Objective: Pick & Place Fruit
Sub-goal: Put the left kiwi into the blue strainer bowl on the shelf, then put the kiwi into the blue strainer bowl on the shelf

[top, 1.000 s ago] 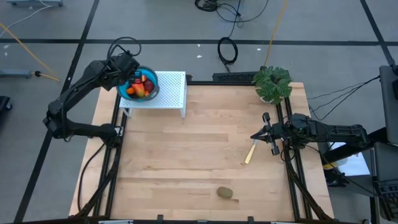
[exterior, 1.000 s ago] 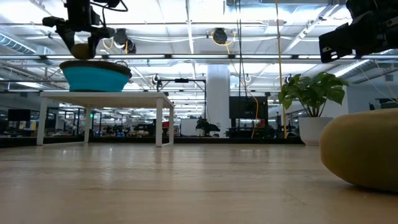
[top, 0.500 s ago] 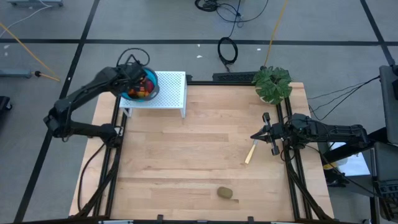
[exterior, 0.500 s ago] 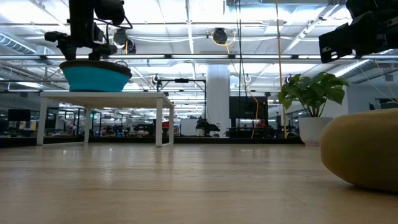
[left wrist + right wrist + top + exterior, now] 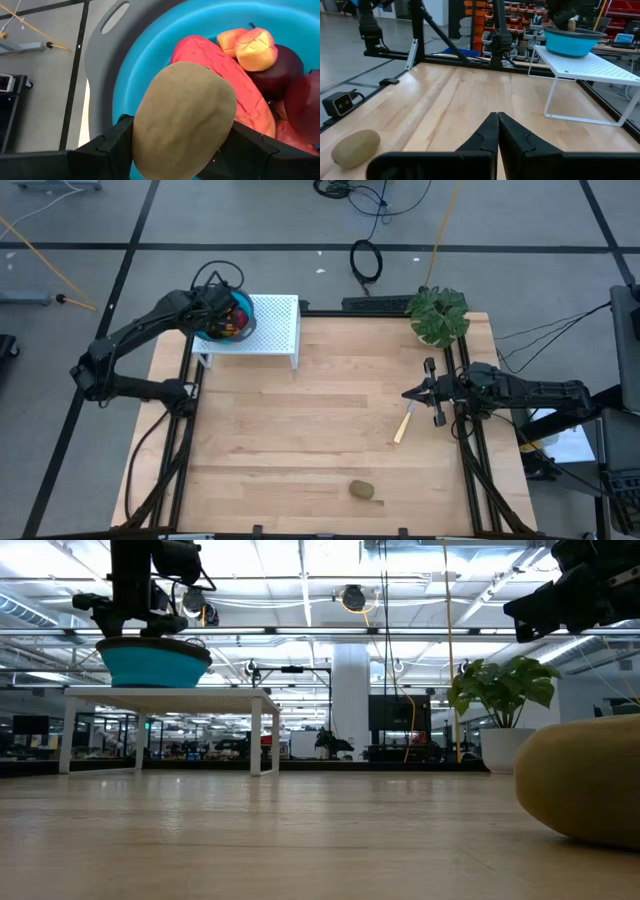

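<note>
My left gripper hangs over the blue bowl, which stands on the white rack, and is shut on a brown-green kiwi. In the left wrist view the bowl holds a red-orange oval, a small orange fruit and dark red balls. A second kiwi lies on the table near its near edge. My right gripper is shut and hovers at the table's right side. My left gripper pinches the kiwi across its middle, one finger on each side. It comes from above, pointing down into the bowl. The kiwi sits just over the red-orange oval; I cannot tell whether it touches it.
A pale yellow stick lies on the table just below my right gripper. A leafy plant stands at the far right corner. The second kiwi shows to the left of my right gripper, with bare wood between them.
My left gripper has come down. The kiwi it holds, seen above the rim a second ago, has sunk behind the rim in the low view.
</note>
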### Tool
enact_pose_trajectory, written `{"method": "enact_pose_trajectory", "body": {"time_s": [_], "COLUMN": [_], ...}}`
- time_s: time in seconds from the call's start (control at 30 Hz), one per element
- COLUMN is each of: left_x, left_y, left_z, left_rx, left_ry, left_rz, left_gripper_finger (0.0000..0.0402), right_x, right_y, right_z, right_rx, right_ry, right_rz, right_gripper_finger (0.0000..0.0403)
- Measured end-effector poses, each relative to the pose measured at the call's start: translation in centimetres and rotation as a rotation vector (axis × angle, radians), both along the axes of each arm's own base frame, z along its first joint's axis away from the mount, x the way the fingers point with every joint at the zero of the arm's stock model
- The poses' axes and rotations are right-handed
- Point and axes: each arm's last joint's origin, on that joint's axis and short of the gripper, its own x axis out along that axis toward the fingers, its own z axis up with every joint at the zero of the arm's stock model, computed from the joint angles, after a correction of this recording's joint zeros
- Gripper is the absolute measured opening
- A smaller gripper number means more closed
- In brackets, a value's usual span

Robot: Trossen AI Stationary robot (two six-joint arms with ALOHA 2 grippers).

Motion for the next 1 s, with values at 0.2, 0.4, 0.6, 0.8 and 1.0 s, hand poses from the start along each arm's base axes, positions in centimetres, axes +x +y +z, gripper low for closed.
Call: {"method": "enact_pose_trajectory", "body": {"time_s": [0.2, 0.4, 0.6, 0.8, 1.0], "left_x": [0.0, 0.0, 0.0, 0.0, 0.0], "left_y": [0.0, 0.0, 0.0, 0.0, -0.2], "left_z": [0.0, 0.0, 0.0, 1.6, 4.1], "left_rx": [-0.002, -0.004, -0.008, 0.016, 0.06], "left_ry": [0.002, 0.005, 0.021, 0.041, -0.061], "left_rz": [0.002, -0.003, -0.025, -0.107, -0.12], "left_gripper_finger": [0.0247, 0.0277, 0.0325, 0.035, 0.0351], "right_x": [0.0, 0.0, 0.0, 0.0, 0.0], "right_y": [0.0, 0.0, 0.0, 0.0, 0.0], "right_z": [0.0, 0.0, 0.0, 0.0, 0.5], "right_rx": [0.0, 0.0, 0.001, 0.075, 0.142], "right_ry": [0.0, 0.0, 0.0, 0.006, -0.032], "right_rz": [0.004, 0.005, 0.005, -0.001, -0.001], "right_gripper_finger": [0.0, 0.0, 0.0, 0.0, 0.0]}}
